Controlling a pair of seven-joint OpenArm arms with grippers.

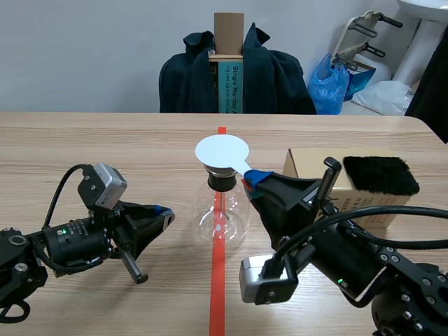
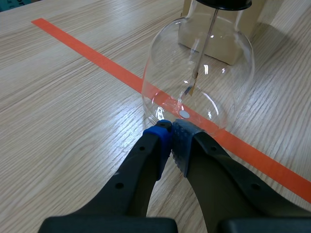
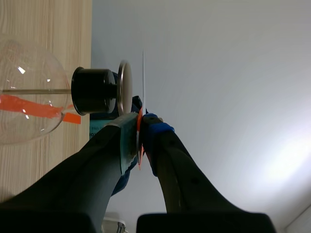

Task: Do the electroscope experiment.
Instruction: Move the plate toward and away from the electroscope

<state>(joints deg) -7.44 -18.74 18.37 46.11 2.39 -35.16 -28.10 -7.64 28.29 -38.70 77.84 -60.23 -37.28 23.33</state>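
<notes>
White disc (image 1: 222, 152), pinched by right hand (image 1: 253, 178), hides the electroscope (image 1: 222, 213)'s top plate (image 3: 125, 87).

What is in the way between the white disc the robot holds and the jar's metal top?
Nothing that shows. The right gripper holds the white disc just above the metal top, with only a thin bare gap between them.

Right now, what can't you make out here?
Metal cap: scene view, hidden under the white disc.
Flask top: left wrist view, cut off by the edge.
Box: scene view, partly behind the right arm.
White disc's face: right wrist view, seen edge-on.
</notes>
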